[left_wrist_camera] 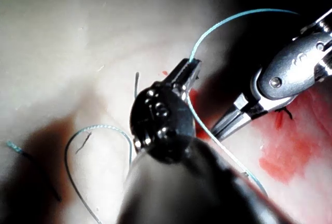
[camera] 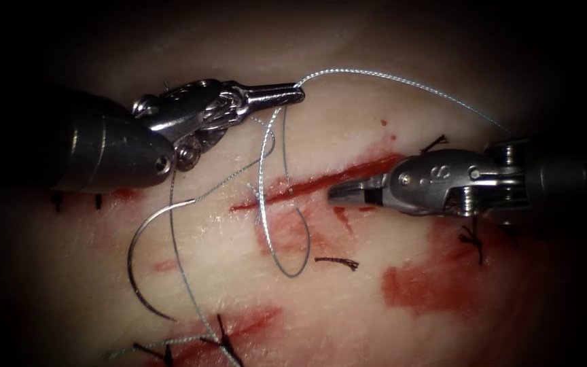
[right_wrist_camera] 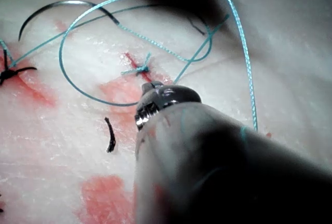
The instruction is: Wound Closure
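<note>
The left tool [camera: 297, 94] has its jaws clamped on the thread [camera: 402, 80] above the cut [camera: 321, 180]. The right tool [camera: 338, 194] holds nothing, jaws together over the cut. The curved needle [camera: 137, 261] lies free on the tissue [camera: 348, 299], left of the cut.

Dark finished stitches [camera: 471, 239], loose dark thread scrap [camera: 338, 261]

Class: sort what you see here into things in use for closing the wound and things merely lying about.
In use: left tool shut on the thread; right tool, holding nothing; needle lying free on the tissue; cut.

Lying about: cut thread end; red fluid.
</note>
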You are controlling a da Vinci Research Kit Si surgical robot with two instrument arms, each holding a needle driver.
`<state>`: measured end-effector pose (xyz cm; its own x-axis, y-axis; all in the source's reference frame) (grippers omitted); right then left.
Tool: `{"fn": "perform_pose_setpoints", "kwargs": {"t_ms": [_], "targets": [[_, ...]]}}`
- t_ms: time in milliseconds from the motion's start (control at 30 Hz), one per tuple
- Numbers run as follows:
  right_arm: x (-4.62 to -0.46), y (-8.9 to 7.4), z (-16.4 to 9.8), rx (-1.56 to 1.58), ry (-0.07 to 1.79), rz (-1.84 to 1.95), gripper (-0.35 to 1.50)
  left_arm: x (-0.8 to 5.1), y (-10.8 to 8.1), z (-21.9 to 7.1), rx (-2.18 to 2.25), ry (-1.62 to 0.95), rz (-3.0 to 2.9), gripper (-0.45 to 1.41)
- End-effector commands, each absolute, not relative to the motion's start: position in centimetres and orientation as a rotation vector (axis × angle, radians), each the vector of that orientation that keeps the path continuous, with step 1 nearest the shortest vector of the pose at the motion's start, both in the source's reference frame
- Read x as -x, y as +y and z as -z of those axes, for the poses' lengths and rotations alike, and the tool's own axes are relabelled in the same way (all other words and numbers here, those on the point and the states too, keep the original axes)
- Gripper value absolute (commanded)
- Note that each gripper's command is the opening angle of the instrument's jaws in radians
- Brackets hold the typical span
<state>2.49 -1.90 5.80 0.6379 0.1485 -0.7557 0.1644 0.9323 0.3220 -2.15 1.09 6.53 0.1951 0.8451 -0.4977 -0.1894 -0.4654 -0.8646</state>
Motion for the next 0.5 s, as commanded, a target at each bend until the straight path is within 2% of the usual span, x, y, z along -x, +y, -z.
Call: {"fn": "perform_pose_setpoints", "kwargs": {"t_ms": [33, 133, 367, 500], "targets": [[-2.59, -1.89, -5.79, -0.381, 0.888, 0.009, -0.35, 2.2, 1.08, -6.59, 1.562, -0.644, -1.433, -0.45], [-2.63, -1.87, -5.75, -0.342, 0.898, 0.016, -0.35, 2.21, 1.07, -6.59, 1.564, -0.646, -1.434, -0.45], [-2.7, -1.92, -5.71, -0.231, 0.954, -0.317, -0.35, 2.27, 1.04, -6.6, 1.57, -0.66, -1.441, -0.45], [-2.66, -1.93, -5.69, -0.345, 0.915, -0.457, -0.35, 2.27, 1.04, -6.6, 1.565, -0.671, -1.433, -0.45]]}}
